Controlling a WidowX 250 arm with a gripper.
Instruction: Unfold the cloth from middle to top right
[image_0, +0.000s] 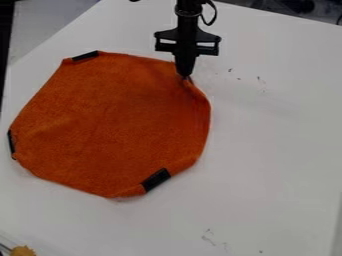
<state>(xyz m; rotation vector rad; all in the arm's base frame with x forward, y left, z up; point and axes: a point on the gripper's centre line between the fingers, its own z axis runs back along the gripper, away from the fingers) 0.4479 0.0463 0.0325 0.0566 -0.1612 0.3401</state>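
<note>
Gripper: I have it (186, 76) at the far right edge of the cloth, pointing down, its tip at the fabric; it is closed or nearly closed; I cannot tell whether it grips any cloth.
Arm: black, coming in from the far side, a thin cable looped beside it.
Cloth: orange (110, 122), lying mostly flat on the left of the white table (280, 165), creased along its right edge by my gripper.
Black patches: one at the cloth's far left edge (85, 56), one at its left (11, 142), one at its near right (156, 180).
Near left corner: a yellowish lump (23, 251).
</note>
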